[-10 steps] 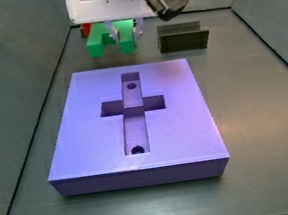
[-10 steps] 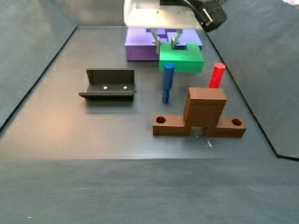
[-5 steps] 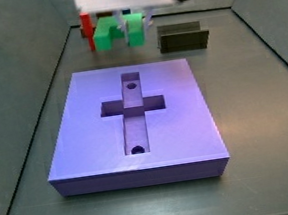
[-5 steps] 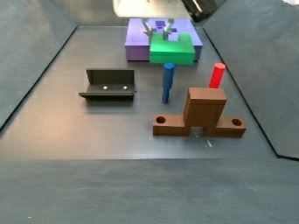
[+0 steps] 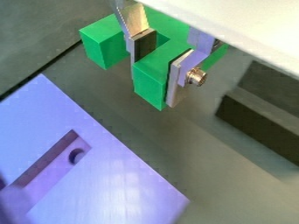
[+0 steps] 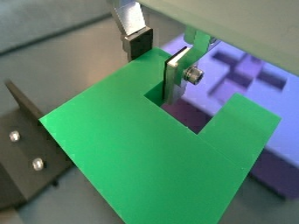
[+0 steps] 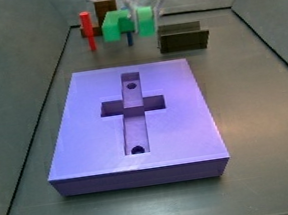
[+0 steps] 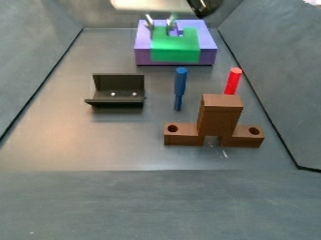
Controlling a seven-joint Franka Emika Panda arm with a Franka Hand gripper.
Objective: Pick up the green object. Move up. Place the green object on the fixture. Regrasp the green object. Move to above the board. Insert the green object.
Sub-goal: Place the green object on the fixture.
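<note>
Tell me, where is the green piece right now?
The green object is held up in the air by the gripper, past the board's far end and beside the fixture.

place: robot test cell in a lab; signs: dark walled worktop [image 8: 75, 141], fixture [image 8: 115, 92], tool [image 5: 160, 63] gripping green object [image 5: 146, 74]

The green object [image 5: 149, 54], a notched bright block, hangs clamped in the gripper [image 5: 163, 61] past the board's far end; the dark fixture [image 7: 185, 38] sits just beyond the board.
</note>
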